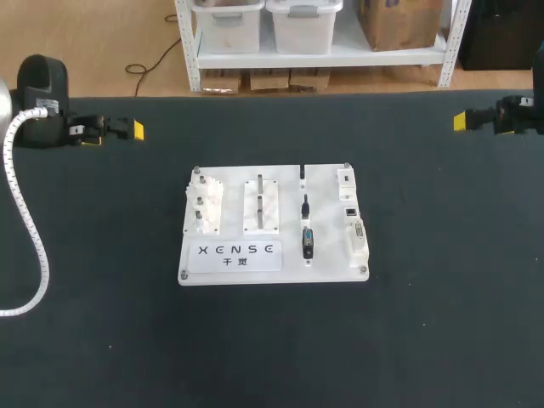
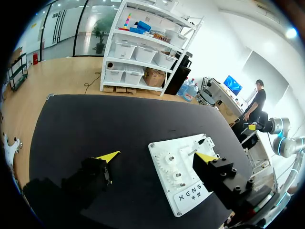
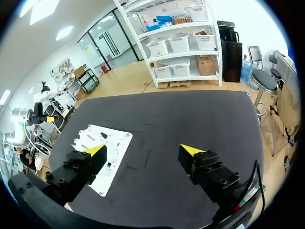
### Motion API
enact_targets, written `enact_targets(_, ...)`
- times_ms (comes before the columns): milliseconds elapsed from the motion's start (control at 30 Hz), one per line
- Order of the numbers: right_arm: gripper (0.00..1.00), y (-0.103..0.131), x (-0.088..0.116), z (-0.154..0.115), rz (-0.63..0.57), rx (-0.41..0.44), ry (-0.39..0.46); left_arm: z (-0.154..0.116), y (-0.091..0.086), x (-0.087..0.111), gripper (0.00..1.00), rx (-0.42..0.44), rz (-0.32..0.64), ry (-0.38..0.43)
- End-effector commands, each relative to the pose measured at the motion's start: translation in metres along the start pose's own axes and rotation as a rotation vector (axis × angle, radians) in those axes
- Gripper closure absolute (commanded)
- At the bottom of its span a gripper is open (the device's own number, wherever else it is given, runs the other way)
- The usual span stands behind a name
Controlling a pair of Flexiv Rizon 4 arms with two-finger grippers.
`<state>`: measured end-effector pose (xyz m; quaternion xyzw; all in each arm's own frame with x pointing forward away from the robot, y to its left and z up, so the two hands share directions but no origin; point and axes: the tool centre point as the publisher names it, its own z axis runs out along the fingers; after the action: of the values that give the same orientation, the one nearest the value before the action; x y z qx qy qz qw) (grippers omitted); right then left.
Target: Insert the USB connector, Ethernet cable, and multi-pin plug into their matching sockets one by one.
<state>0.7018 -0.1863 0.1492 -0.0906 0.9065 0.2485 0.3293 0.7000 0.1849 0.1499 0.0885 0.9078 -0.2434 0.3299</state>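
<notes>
Left hand [image 2: 157,156] is released, fingers wide apart with nothing between them, sitting at the table's [image 1: 425,340] far-left corner. Right hand [image 3: 143,150] is also released and empty at the far-right edge, and its arm is mostly cut off in the head view. The white board [image 1: 272,174] lies mid-table. Three plugs sit in a column right of the board's centre, long axes running from far edge to near edge: probably the USB connector [image 1: 303,174] farthest, the Ethernet cable [image 1: 304,206] in the middle, and the multi-pin plug [image 1: 308,242] nearest, but they're too small to be sure. The sockets [image 1: 351,211] line the board's right edge, apart from the plugs. In both wrist views a finger covers part of the board, so no plug detail shows there.
</notes>
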Motion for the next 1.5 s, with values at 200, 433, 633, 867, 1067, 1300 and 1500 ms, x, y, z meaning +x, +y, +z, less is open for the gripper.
enact_targets(200,0.00,0.000,0.000,0.000,0.000,0.001,0.000,0.000,0.000,0.000,0.00,0.000,0.000,0.000)
enact_targets(433,0.00,0.000,0.000,0.000,0.000,0.001,0.000,0.000,0.000,0.000,0.00,0.000,0.000,0.000)
enact_targets(633,0.00,0.028,-0.005,0.012,-0.022,0.128,0.028,0.000,0.000,0.000,0.00,0.000,0.000,0.000)
enact_targets(867,0.00,0.076,-0.005,0.030,0.017,0.343,0.088,0.000,0.000,0.000,0.00,0.000,0.000,0.000)
enact_targets(1067,0.00,0.114,0.000,0.056,0.054,0.479,0.168,0.000,0.000,0.000,0.00,0.000,0.000,0.000)
enact_targets(1300,0.00,0.142,0.003,0.094,0.095,0.581,0.211,0.000,0.000,0.000,0.00,0.000,0.000,0.000)
enact_targets(1500,0.00,0.158,0.005,0.122,0.076,0.609,0.252,0.000,0.000,0.000,0.00,0.000,0.000,0.000)
